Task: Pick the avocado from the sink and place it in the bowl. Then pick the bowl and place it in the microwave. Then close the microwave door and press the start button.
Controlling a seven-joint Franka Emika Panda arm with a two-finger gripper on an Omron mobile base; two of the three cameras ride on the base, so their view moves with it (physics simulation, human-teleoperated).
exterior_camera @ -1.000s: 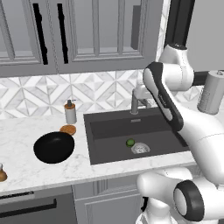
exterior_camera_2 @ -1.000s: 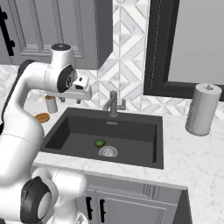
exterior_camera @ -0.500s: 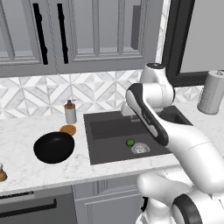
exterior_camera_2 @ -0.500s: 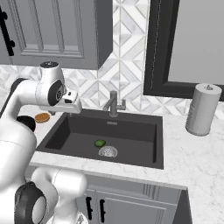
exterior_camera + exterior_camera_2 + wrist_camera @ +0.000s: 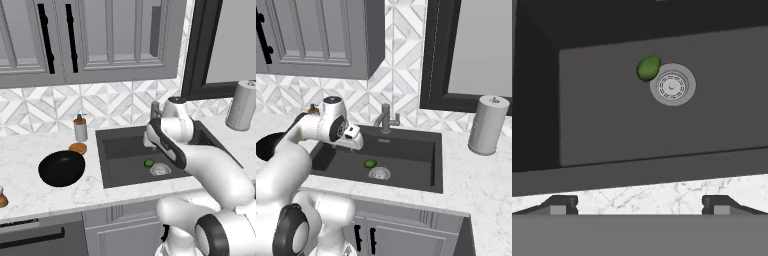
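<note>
Reaching for the avocado (image 5: 648, 68) comes first: it lies on the sink (image 5: 612, 125) floor, upper middle of the hand view, touching the silver drain (image 5: 672, 85). Your gripper (image 5: 640, 204) stands wide apart and empty at the bottom edge, so centre over the fruit, then descend straight before closing.

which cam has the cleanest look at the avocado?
Hand view: the avocado is large and unobstructed, touching the drain rim. The left base view and right base view show it only as a small green spot.
</note>
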